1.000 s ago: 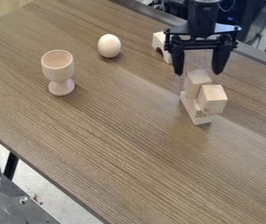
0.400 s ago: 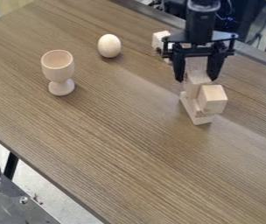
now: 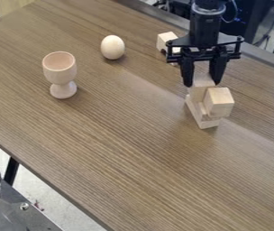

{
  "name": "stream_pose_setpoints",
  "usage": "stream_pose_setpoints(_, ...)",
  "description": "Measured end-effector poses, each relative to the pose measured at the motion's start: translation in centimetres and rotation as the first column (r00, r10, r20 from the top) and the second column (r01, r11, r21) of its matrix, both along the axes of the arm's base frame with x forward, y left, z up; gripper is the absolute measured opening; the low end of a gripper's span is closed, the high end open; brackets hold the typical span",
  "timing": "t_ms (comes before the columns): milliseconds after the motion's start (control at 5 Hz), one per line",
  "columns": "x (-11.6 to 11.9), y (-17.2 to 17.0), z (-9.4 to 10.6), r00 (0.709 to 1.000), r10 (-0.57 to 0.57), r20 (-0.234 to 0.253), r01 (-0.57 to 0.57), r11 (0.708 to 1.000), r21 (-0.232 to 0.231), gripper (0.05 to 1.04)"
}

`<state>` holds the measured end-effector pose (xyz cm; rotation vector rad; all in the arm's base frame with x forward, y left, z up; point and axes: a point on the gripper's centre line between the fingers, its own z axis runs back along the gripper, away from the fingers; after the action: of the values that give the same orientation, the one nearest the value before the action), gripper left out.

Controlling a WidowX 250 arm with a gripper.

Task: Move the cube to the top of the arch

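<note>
The claw [image 3: 202, 84], clamped on the rear block [image 3: 203, 80] at upper right, might topple the neighbouring cube [image 3: 219, 102] by lifting askew

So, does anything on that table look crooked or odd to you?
Yes, a little: the front cube looks askew, turned at an angle and jutting past the side of the flat block below it. Nothing looks spilled or broken.

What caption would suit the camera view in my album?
Black gripper at stacked wooden blocks, sharing a table with a ball and wooden egg cup.
</note>
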<state>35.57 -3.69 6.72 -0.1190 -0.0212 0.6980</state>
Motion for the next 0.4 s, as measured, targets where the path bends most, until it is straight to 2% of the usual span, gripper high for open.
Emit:
stream_pose_setpoints(200, 0.3, 0.5, 0.6, 1.000, 0.021, 0.021, -0.021, 1.000, -0.009, 0.560)
stream_pose_setpoints(400, 1.9, 2.0, 2.7, 0.995, 0.062, 0.081, -0.060, 0.998, -0.023, 0.560)
